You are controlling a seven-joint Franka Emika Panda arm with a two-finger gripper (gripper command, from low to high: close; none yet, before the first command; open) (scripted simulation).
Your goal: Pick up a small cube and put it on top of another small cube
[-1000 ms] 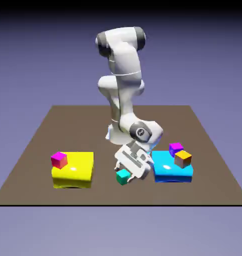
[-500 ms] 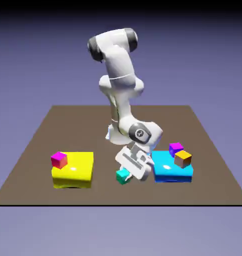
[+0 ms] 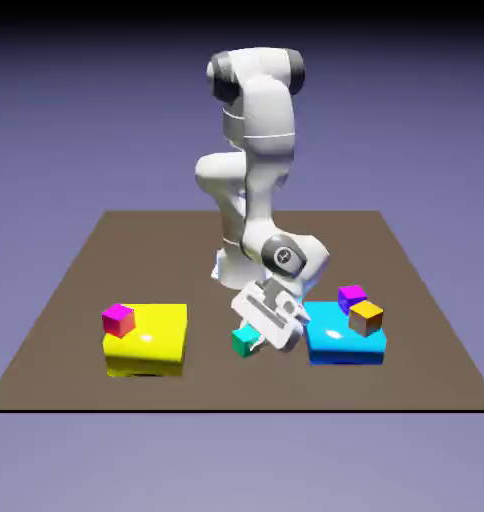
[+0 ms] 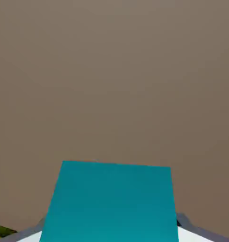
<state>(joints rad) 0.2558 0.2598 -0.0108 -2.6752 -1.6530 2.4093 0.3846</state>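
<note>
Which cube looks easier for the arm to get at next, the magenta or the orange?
Probably neither yet: the pincer is closed on the teal cube. Otherwise, nothing visibly covers the magenta or orange.

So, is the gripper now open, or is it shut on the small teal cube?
Shut on the teal cube: in the hand view, the cube fills the space between the grey finger tips.

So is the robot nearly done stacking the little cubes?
Not yet, I'd say. Done: the gripper has closed on the teal cube, which fills the space between its fingertips in the hand view. In hand: that teal cube, which looks lifted off the table. Left: carrying it over another small cube, setting it on top and letting go. No small cube is under it now.
</note>
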